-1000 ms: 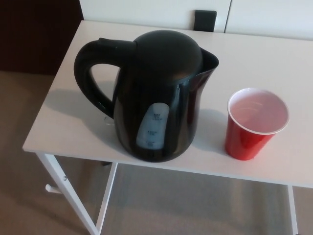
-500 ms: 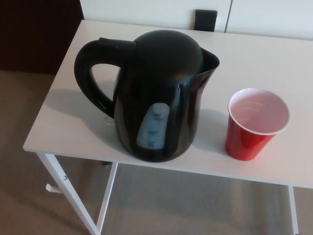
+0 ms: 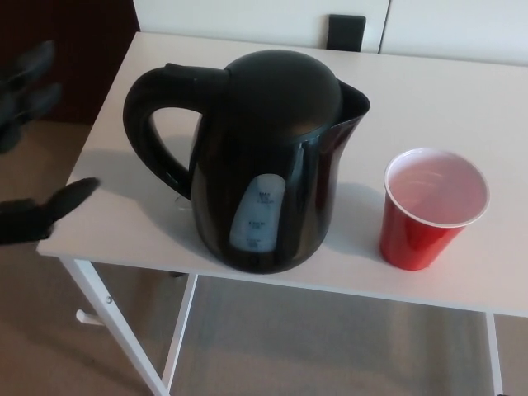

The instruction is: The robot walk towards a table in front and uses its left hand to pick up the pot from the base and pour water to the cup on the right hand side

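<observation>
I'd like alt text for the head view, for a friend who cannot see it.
A black kettle stands on a white table, handle to the left, with a red cup to its right. The robot's black left hand, fingers apart, enters from the left edge, not touching the kettle.

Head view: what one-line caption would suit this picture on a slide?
The robot's open left hand reaches in toward the handle of a black kettle standing beside a red cup on a white table.

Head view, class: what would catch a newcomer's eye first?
The big black kettle stands at the table's front edge, its handle pointing left. A red cup stands apart on its right, near the white table's front edge. At the far left, the robot's open left hand reaches in.
</observation>
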Robot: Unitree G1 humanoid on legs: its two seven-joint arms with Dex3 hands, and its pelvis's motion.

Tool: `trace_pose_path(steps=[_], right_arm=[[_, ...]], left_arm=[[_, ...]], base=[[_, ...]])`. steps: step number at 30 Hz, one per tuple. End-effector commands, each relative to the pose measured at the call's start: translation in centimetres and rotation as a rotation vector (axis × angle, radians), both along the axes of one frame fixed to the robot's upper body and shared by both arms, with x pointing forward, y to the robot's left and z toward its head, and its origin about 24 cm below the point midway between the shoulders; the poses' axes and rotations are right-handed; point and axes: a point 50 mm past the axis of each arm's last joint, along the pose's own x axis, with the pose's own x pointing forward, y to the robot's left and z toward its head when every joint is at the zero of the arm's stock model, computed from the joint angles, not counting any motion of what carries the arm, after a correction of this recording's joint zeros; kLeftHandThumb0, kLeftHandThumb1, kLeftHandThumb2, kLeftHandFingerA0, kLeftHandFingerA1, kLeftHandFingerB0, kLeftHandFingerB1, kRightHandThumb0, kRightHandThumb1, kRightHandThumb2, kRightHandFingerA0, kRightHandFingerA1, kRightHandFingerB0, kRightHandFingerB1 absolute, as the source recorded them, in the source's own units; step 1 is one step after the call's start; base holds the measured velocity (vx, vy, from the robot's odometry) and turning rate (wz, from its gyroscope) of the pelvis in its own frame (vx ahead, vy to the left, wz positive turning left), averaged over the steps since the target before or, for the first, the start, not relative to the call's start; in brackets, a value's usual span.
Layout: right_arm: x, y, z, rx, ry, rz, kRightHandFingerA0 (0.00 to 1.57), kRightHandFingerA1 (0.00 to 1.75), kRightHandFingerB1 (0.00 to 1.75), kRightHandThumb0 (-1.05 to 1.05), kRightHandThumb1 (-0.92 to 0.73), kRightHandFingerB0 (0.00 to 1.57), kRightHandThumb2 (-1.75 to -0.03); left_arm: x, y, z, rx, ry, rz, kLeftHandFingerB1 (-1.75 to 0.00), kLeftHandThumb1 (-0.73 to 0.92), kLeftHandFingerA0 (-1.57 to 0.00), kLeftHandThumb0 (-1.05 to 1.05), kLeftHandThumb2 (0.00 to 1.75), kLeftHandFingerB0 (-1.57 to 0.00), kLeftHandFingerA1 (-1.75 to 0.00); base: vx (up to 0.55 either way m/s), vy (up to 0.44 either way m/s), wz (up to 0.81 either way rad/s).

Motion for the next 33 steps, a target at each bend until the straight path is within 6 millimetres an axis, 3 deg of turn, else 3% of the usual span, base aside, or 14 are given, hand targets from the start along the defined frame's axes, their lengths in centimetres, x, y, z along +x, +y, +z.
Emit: trace_pose_path(steps=[1, 6, 7, 13, 14, 18, 19, 33], right_arm=[[-0.1, -0.6, 0.2, 0.001, 0.006, -0.024, 0.65, 0.51, 0.43, -0.31, -0.65, 0.46, -0.59], [0.0, -0.5, 0.3, -0.004, 0.005, -0.023, 0.65, 0.49, 0.43, -0.31, -0.65, 0.46, -0.59], [0.1, -0.5, 0.3, -0.004, 0.006, -0.02, 0.67, 0.5, 0.43, -0.32, -0.63, 0.47, -0.58], [0.2, -0.3, 0.3, 0.002, 0.005, -0.005, 0.66, 0.51, 0.43, -0.31, -0.64, 0.46, -0.58], [0.2, -0.3, 0.3, -0.002, 0.011, -0.001, 0.66, 0.5, 0.43, -0.32, -0.63, 0.46, -0.58], [0.1, -0.2, 0.3, -0.004, 0.021, 0.001, 0.65, 0.5, 0.43, -0.32, -0.64, 0.46, -0.59], [0.2, -0.2, 0.3, -0.006, 0.019, 0.003, 0.66, 0.5, 0.43, -0.33, -0.64, 0.46, -0.59], [0.3, -0.1, 0.6, -0.011, 0.018, 0.037, 0.64, 0.5, 0.42, -0.32, -0.65, 0.44, -0.59]], left_arm=[[3.0, -2.0, 0.1, 0.191, 0.169, 0.096, -0.27, 0.51, -0.22, -0.53, 0.56, -0.17, -0.33], [3.3, -2.4, -0.2, 0.198, 0.181, 0.104, -0.27, 0.52, -0.22, -0.51, 0.56, -0.17, -0.33], [3.4, -2.4, -0.4, 0.192, 0.192, 0.114, -0.35, 0.45, -0.17, -0.57, 0.68, -0.12, -0.39], [3.8, -2.1, -1.1, 0.198, 0.225, 0.155, -0.35, 0.45, -0.18, -0.56, 0.68, -0.13, -0.4], [3.9, -2.0, -1.1, 0.202, 0.227, 0.163, -0.5, 0.33, -0.07, -0.28, 0.89, -0.06, -0.5], [4.3, -2.4, -0.8, 0.197, 0.226, 0.166, -0.49, 0.33, -0.07, -0.28, 0.89, -0.06, -0.5], [4.4, -2.6, -0.7, 0.197, 0.223, 0.164, -0.36, 0.44, -0.2, -0.61, 0.71, -0.13, -0.4], [4.9, -3.9, 0.3, 0.203, 0.196, 0.166, -0.36, 0.44, -0.22, -0.57, 0.7, -0.15, -0.41]], base=[[0.0, 0.0, 0.0], [0.0, 0.0, 0.0], [0.0, 0.0, 0.0], [0.0, 0.0, 0.0], [0.0, 0.0, 0.0], [0.0, 0.0, 0.0], [0.0, 0.0, 0.0], [0.0, 0.0, 0.0]])
